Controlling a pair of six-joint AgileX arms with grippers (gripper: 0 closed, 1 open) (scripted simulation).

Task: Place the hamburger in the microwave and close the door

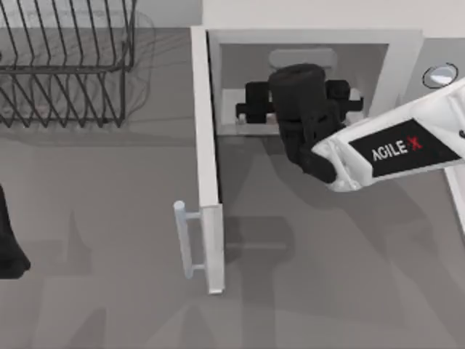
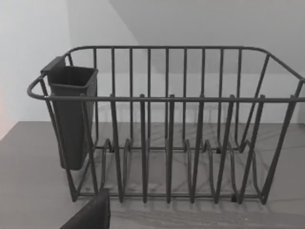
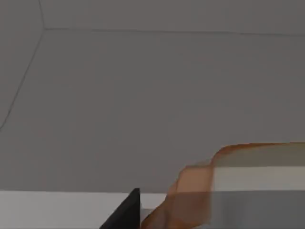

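Right gripper [image 1: 254, 109] reaches into the cavity of the large white boxy microwave [image 1: 305, 33]; I cannot tell how its fingers stand. Its tall white door [image 1: 207, 167] with a silver bar handle [image 1: 183, 240] stands swung out. At the table's far left sits a black wire dish rack [image 1: 65, 62]. My left arm is parked at the left edge. The small glossy orange hamburger [image 3: 190, 198], partly see-through in the right wrist view, lies close to the camera against the grey cavity wall.
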